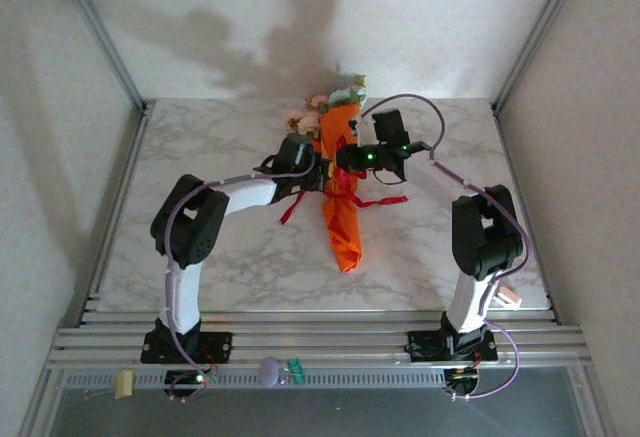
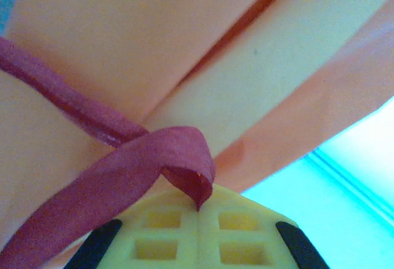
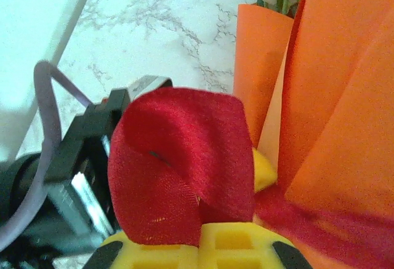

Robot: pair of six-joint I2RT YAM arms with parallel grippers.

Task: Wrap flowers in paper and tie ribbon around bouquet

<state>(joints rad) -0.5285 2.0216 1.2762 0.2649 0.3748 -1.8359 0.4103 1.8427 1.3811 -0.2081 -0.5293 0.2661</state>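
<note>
- A white marble table (image 1: 200,147) stands between pale walls, and both arms reach from its near edge to its middle.
- The bouquet (image 1: 342,227) lies along the middle of the table, with its point toward the near edge and its wide end toward the far edge.
- The wrapping looks done to us: the paper (image 1: 338,132) is rolled into a slim cone, and the flowers (image 1: 335,102) stick out of its far end.
- The ribbon (image 1: 345,189) crosses the cone about halfway along. One loose end trails toward the left edge of the table, the other toward the right edge.
- The left gripper (image 2: 199,210) has its jaws pressed together on a fold of the ribbon, right against the paper.
- The right gripper (image 3: 200,239) is likewise closed, pinching a broad loop of ribbon just beside the cone.
- We judge the tying to be under way. The band is around the bouquet, but we cannot tell whether a knot has formed.
- What is left, as we read it, is to draw the ends tight, finish the knot or bow, and let go.
</note>
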